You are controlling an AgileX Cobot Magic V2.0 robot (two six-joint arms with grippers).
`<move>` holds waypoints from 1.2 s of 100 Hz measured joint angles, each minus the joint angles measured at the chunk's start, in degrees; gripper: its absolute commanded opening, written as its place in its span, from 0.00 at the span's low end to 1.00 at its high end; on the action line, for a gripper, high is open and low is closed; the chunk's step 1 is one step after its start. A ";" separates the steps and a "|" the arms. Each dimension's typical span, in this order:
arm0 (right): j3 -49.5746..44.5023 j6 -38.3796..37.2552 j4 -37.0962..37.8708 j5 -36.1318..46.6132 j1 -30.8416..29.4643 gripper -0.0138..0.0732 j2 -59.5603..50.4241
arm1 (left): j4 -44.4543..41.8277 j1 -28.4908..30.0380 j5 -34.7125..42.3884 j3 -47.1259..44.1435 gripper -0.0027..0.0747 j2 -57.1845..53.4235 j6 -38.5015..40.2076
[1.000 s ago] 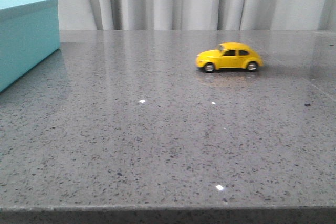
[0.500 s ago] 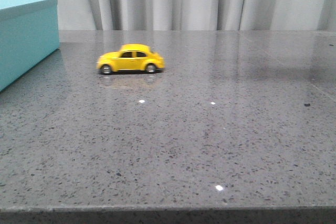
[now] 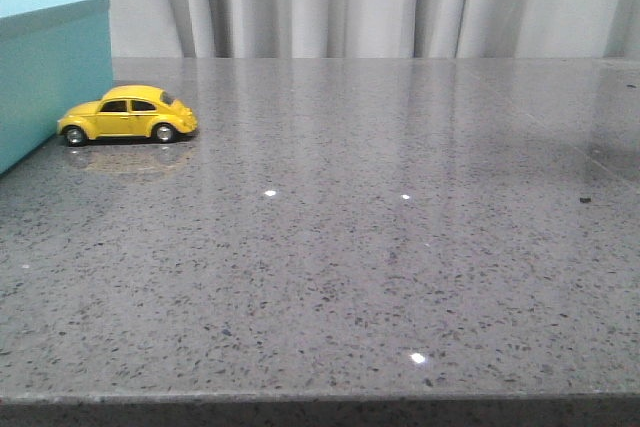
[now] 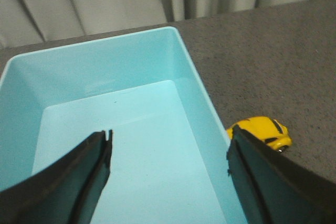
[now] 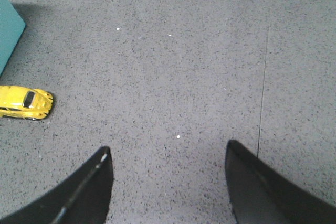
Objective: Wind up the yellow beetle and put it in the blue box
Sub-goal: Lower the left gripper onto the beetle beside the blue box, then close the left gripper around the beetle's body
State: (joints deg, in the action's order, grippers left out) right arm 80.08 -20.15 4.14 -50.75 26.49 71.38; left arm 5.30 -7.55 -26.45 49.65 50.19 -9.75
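I see the blue box at the left, matte and flat-sided. My left tool hangs over its smooth open interior, fingers spread wide with nothing between them; only that wrist view shows the inside. The glossy yellow beetle sits just beside the box's right wall on the speckled grey surface. Right of the box, my right tool gapes apart above bare stone.

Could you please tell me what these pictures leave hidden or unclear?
- Blue box: cut by the front view's left edge; its inside is unseen there.
- Yellow beetle: in the left wrist view, partly hidden behind the box wall and the left gripper finger.
- Whether the beetle touches the box: cannot tell.
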 measured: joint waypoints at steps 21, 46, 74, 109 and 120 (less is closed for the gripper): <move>-1.06 0.00 0.00 0.64 0.00 0.69 -2.90 | 0.00 -6.84 -10.25 12.83 0.63 13.07 -11.64; -1.19 0.00 0.00 1.07 0.00 0.69 -4.73 | 0.00 -11.95 -23.65 29.16 0.64 28.68 -25.02; -1.19 0.22 0.00 1.11 0.00 0.69 -6.43 | 0.04 -13.24 -32.04 39.22 0.63 42.62 -35.26; -1.19 0.34 0.00 1.44 0.00 0.69 -6.75 | -1.37 -13.24 -35.47 40.06 0.63 50.42 -43.05; -1.19 0.34 0.00 1.46 0.00 0.69 -6.75 | -2.91 -13.24 -34.63 40.06 0.63 50.62 -44.69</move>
State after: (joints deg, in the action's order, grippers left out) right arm 78.89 -19.81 4.14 -49.29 26.49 64.63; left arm 2.38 -20.79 -61.08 89.70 100.82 -54.43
